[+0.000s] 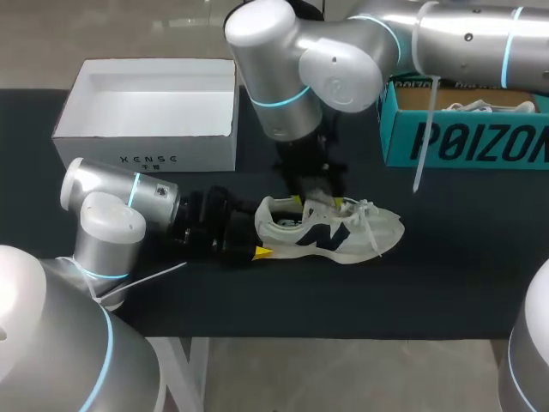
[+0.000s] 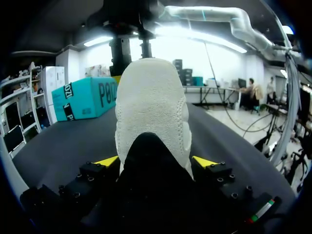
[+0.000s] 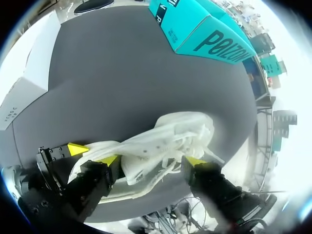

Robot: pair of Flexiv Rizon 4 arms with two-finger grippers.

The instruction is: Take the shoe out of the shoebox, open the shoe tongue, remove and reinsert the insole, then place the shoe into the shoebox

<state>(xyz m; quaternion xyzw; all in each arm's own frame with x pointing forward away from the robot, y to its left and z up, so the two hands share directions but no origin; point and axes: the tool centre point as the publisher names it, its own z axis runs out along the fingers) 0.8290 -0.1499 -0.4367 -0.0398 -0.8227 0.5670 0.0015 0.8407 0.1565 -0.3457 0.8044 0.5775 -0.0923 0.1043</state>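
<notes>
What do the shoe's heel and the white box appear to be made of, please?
The shoe looks like cream knit fabric at the heel, matte, with a pebbled weave. The white box seems matte cardboard, judging by its thin folded walls.

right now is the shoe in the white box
No, the shoe lies on the table, out in front of the white box.

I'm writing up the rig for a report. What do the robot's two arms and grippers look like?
Left arm and right arm are rounded silver-grey shells with glowing cyan rings at the joints; a thin white strap trails from each. Left gripper and right gripper are black, blocky, with yellow-tipped fingers.
</notes>
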